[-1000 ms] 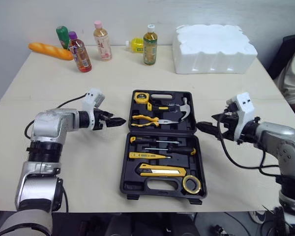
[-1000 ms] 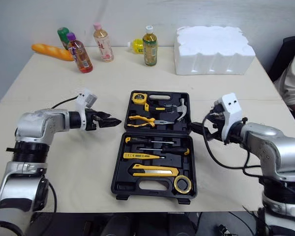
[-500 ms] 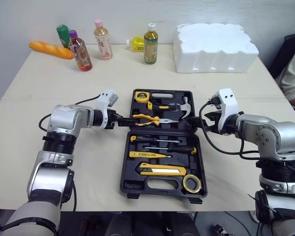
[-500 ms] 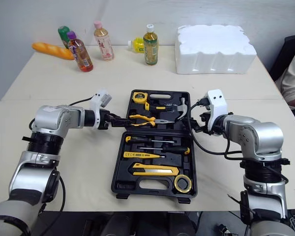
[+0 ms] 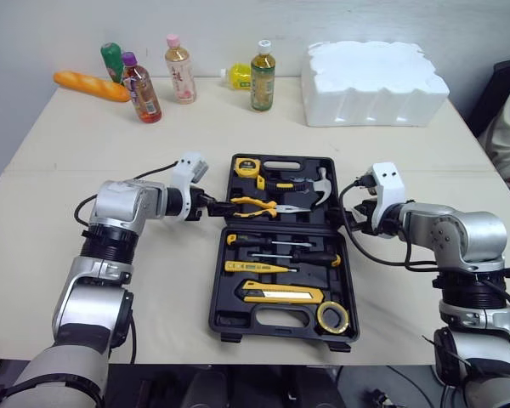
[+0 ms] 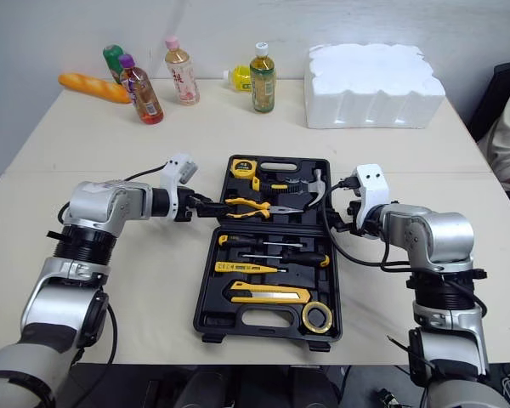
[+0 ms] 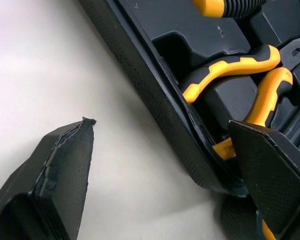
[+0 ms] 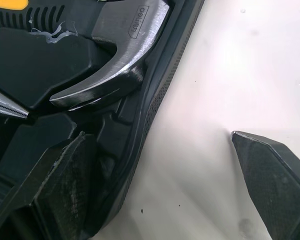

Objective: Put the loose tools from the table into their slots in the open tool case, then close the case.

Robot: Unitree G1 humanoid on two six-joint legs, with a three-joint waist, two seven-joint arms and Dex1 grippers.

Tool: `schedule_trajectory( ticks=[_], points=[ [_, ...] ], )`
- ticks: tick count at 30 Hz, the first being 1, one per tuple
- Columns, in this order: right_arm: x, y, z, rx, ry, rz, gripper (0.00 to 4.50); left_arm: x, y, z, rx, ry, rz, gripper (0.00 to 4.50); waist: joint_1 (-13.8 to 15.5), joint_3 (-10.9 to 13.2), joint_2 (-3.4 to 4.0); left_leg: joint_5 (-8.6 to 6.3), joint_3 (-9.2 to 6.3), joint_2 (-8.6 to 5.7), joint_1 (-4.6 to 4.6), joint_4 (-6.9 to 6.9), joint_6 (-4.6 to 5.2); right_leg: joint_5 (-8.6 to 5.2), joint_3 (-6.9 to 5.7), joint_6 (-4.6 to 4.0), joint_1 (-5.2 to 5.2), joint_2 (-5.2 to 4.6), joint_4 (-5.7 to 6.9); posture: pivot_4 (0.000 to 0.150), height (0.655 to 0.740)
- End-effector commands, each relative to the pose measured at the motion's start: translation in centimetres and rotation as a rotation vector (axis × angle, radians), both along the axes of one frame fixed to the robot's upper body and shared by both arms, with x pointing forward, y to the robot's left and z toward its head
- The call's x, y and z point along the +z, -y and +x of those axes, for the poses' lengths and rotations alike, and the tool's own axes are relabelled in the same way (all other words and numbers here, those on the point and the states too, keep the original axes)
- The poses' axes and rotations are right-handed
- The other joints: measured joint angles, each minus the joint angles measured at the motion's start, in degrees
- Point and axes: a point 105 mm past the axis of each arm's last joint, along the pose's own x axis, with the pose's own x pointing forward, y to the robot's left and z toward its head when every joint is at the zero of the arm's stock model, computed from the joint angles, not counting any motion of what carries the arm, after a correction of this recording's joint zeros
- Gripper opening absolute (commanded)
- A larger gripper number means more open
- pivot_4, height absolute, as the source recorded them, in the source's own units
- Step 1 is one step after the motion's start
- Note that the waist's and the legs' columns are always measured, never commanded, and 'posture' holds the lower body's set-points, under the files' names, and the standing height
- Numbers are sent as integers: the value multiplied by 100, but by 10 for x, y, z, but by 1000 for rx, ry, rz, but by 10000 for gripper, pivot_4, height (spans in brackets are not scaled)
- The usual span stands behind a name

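A pale matte counter carries a lumpy white foam block at far right. Centred and nearer lies the open black plastic tool case, its tools slotted. The left hand and right hand, fingers apart, each straddle a textured side wall of its far half. The steel hammer is stamped "deli". The pliers have yellow-and-black grips.

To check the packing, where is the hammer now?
In the left eye view the hammer lies in the far half of the tool case, on its right side, just right of the pliers.
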Motion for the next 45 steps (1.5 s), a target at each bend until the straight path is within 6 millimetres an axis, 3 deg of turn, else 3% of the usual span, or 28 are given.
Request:
schedule_trajectory(
  ticks=[1,4,5,8,9,15,18,20,23,27,34,42,45],
  points=[
    [6,0,1,1,42,-11,45000,4,-1,5,12,24,16,37242,1,0,0,0,0,0,0,2,0,0,0,0,0,0,0,1500,7400],
    [2,-2,0,22,40,-20,37190,1,2,6,-12,55,52,24108,0,0,0,0,0,-1,0,2,1,0,0,0,0,0,2,1500,7400],
    [-3,1,1,20,43,-57,32495,-3,4,6,-34,97,98,20042,0,-2,0,0,0,-1,1,3,0,0,0,0,1,1,2,1500,7400],
    [-14,11,4,14,52,-160,18489,-17,9,2,-74,99,143,19882,1,-13,-4,0,0,-3,16,6,1,0,-2,0,17,2,0,1500,7400],
    [-16,8,3,15,32,-117,15066,-22,11,1,-72,77,134,19882,8,-17,-7,-1,0,-4,22,8,1,0,-2,0,25,2,-3,1500,7400],
    [-17,3,2,10,6,-42,15066,-32,14,-6,-68,12,112,19882,22,-32,-10,-10,-9,-10,23,29,18,2,-3,4,40,-5,-1,1500,7400],
    [-18,2,0,7,4,-33,6705,-34,17,-11,-83,-13,100,19882,21,-42,-10,-11,-10,-10,23,28,19,2,-2,4,40,-7,0,1500,7400],
    [-18,0,-1,10,3,-33,87,-35,18,-14,-84,-25,93,14832,31,-57,-13,-11,-11,-10,23,28,19,2,-2,4,42,-10,-1,1500,7400],
    [-16,-5,-2,17,10,-30,0,-43,23,-22,-89,-65,76,5923,51,-99,-13,-12,-26,-20,23,29,22,2,2,4,49,-14,-4,1500,7400],
    [-12,-9,-2,27,31,-40,0,-50,24,-27,-98,-54,117,167,96,-144,-3,-15,-47,-30,24,28,26,2,6,4,60,-21,-8,1500,7400],
    [1,-19,1,36,79,-27,0,-36,37,-31,-120,-27,28,167,85,-159,0,-15,-49,-30,24,23,27,2,7,4,65,-21,-22,1500,7400],
    [0,-20,-1,40,75,-28,0,-19,38,-26,-71,-74,-74,167,85,-158,0,-15,-49,-30,20,20,27,2,5,4,62,-16,-26,1500,7400],
    [1,-22,-2,40,74,-25,0,-11,39,-24,-25,-152,-129,10633,82,-157,0,-15,-49,-31,16,20,27,2,3,4,58,-15,-25,1500,7400]
  ],
)
